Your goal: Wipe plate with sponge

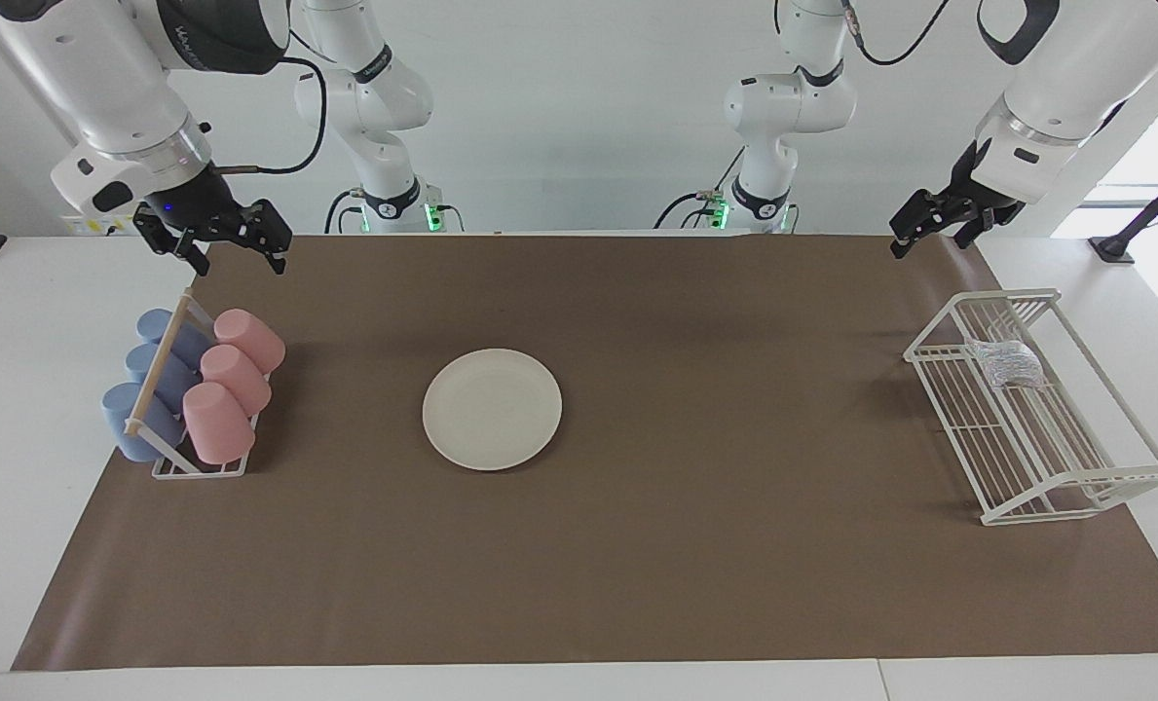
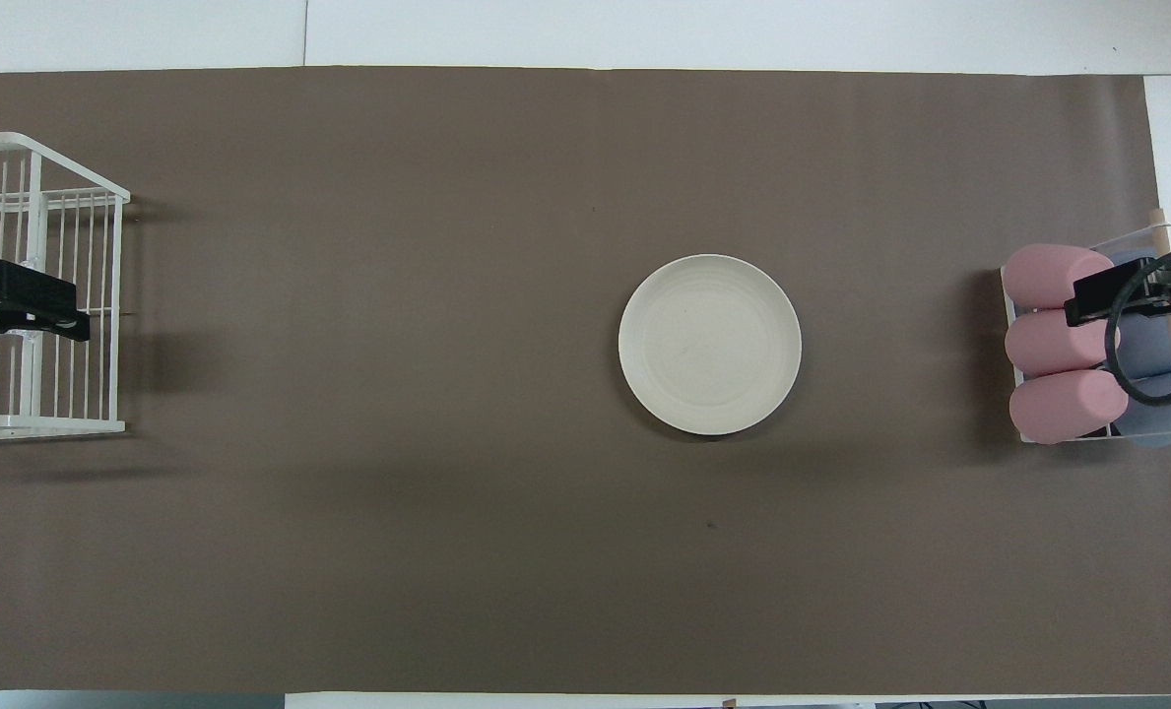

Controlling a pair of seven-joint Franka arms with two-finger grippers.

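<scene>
The cream-white plate [image 1: 492, 409] [image 2: 709, 345] lies flat on the brown mat near the table's middle, with nothing on it. The sponge [image 1: 1005, 362], a small silvery mesh pad, rests inside the white wire basket [image 1: 932, 328] [image 2: 117, 295] at the left arm's end of the table. My left gripper [image 1: 929, 245] [image 2: 24, 307] hangs open and empty above that basket; in the overhead view it covers the sponge. My right gripper [image 1: 236, 261] [image 2: 1137, 295] hangs open and empty above the cup rack, well away from the plate.
A rack [image 1: 199, 469] with three pink cups [image 1: 233, 385] [image 2: 1058, 345] and three blue cups [image 1: 155, 380] lying on their sides stands at the right arm's end. The brown mat [image 1: 734, 545] covers most of the white table.
</scene>
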